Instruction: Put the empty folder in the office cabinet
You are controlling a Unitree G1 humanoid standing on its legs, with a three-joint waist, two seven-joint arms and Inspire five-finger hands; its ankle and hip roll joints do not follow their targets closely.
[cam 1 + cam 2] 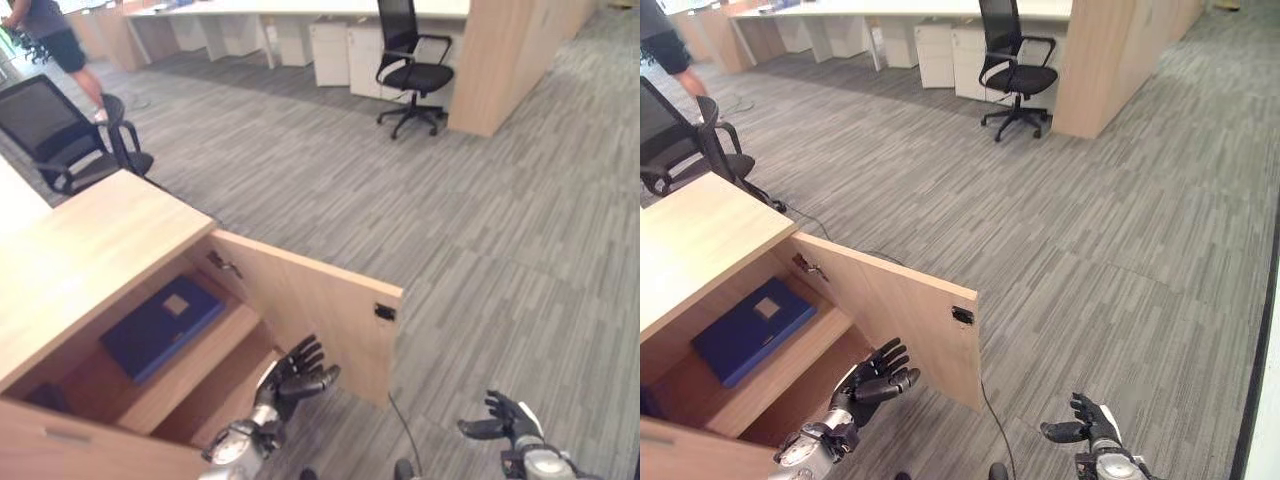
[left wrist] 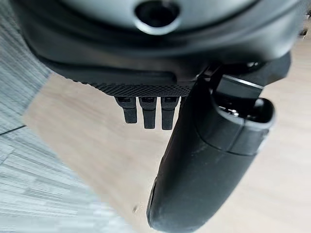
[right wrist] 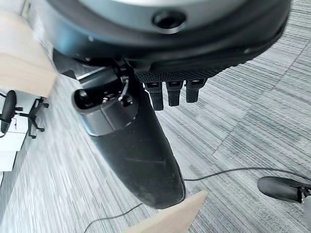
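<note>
A dark blue folder [image 1: 160, 325] lies flat on the upper shelf inside the wooden cabinet [image 1: 90, 250], a pale label on its cover. The cabinet door [image 1: 310, 305] stands swung open toward the floor side. My left hand [image 1: 295, 375] hovers open just in front of the door's inner face, beside the lower shelf, holding nothing; its wrist view shows straight fingers [image 2: 148, 111] before the wood panel. My right hand [image 1: 505, 420] hangs open and empty over the carpet, well right of the cabinet.
Grey carpet [image 1: 450, 230] stretches to the right and ahead. A black office chair [image 1: 60, 135] stands behind the cabinet at the left, another chair [image 1: 410, 70] by the far desks. A person [image 1: 55, 40] walks at the far left.
</note>
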